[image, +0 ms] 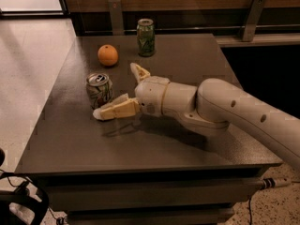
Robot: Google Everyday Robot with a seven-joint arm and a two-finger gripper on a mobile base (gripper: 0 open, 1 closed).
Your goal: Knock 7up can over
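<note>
Camera view shows a dark counter (187,55) filling most of the scene, with a pale floor to one side and a wooden wall panel behind. A thick white arm (234,111) reaches in from the right edge and lies low across the counter. At its end, the claw (117,90) has its two beige fingers spread wide with nothing held. One finger (139,72) points up and away toward the back. The other lies almost flat along the counter, its tip at the foot of the 7up can (99,89).

That can stands upright near the counter's left side, long axis vertical, shiny top with its tab facing up. It lies toward the left edge of the view from the claw, level with the gap between the fingers and just beside the low finger. I cannot tell whether that finger touches it. Judging from this, a sideways sweep of the single arm toward the can would tip it, and a push higher up the wall would topple it rather than slide it.

The can's pale wall carries green lettering and a small red mark, but no word can be read. A darker green can (146,37) stands well apart at the back, its label equally unreadable. An orange (108,55) sits between the two cans, nearer the green can.
</note>
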